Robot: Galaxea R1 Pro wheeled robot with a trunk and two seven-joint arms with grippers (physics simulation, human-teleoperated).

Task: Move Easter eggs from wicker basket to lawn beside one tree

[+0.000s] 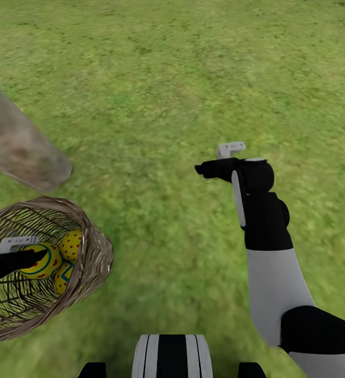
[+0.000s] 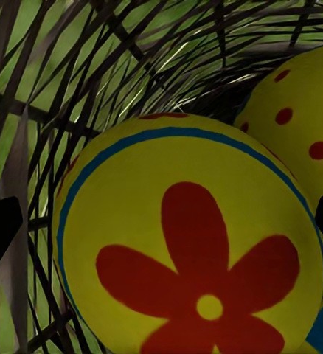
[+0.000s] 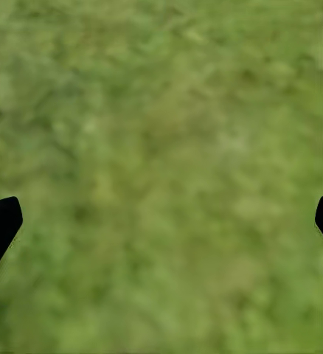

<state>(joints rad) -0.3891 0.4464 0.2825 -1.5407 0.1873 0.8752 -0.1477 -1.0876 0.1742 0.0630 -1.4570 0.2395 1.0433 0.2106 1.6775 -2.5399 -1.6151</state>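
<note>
Left hand reaches into the wicker basket, spread around an Easter egg.
All three eggs seemingly inside, near left on lawn; right hand spread, holding nothing.

A wooden post in view apart from the task's own things and the robot.
</note>
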